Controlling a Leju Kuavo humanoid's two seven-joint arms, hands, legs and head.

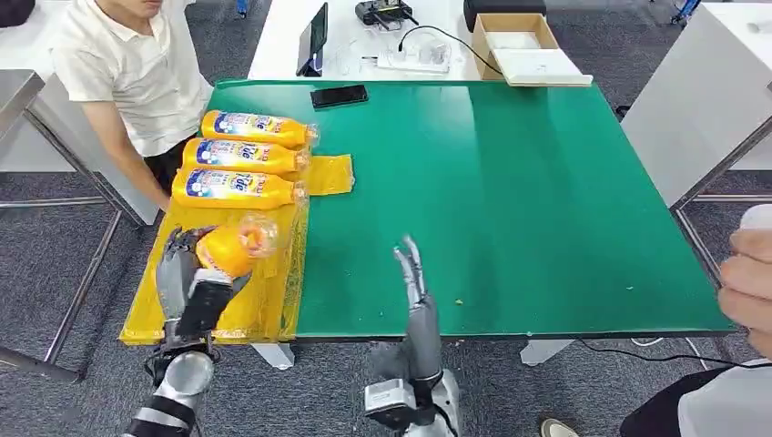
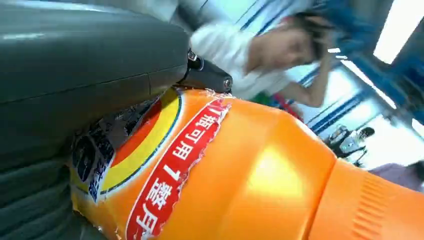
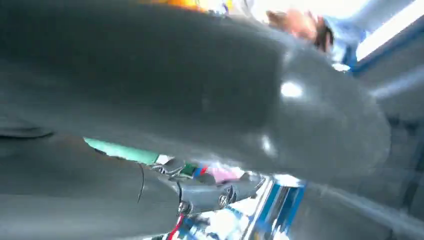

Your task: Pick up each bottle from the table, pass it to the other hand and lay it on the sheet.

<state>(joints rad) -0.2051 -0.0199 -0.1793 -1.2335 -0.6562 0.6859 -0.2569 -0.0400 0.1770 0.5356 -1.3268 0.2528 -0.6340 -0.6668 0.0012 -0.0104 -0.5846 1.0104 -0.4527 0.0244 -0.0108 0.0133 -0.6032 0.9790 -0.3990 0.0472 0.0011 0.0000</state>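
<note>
Your left hand point(image 1: 187, 278) grips one orange bottle point(image 1: 232, 248) above the yellow sheet point(image 1: 264, 296) at the table's point(image 1: 510, 182) left edge; your right hand point(image 1: 411, 273) hangs released, fingers straight. Lowered carelessly, that bottle may roll or knock the three bottles point(image 1: 241, 157) already laid there: four altogether

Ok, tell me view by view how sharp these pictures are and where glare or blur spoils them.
Head view: evenly lit and sharp; green table and laid bottles read clearly. Left wrist view: held bottle sharp with a soft highlight, the room behind blurred and blown out at a bright window. Right wrist view: the right hand is smeared and out of focus, with small glare spots.
</note>
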